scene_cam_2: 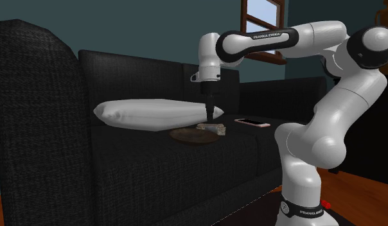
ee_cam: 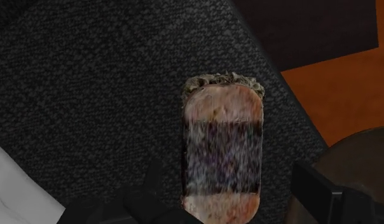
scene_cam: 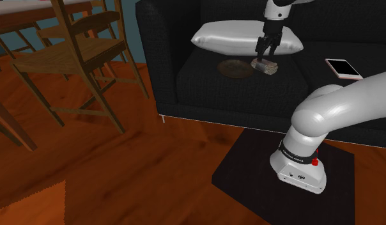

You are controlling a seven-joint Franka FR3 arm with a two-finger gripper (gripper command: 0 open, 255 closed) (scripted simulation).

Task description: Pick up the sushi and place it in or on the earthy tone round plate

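Sushi [ee_cam: 222, 146] lay between the spread fingers [ee_cam: 311, 188] of the gripper [scene_cam: 266, 51] — right one not touching — on the black sofa seat [scene_cam: 204, 83], just beside the brown round plate [scene_cam: 235, 68], near a white pillow [scene_cam: 233, 35].

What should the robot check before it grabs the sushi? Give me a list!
1. Are the fingers open? Ok: they stand apart.
2. Is the sushi between them? Ok: one finger on each side.
3. Is the sushi gripped? Not ok: it lies on the sofa seat, and a gap shows beside one finger.
4. Is the gripper low enough to shut? Cannot tell.
5. Is the brown plate bare? Ok: nothing lies on it, and it sits right beside the sushi.
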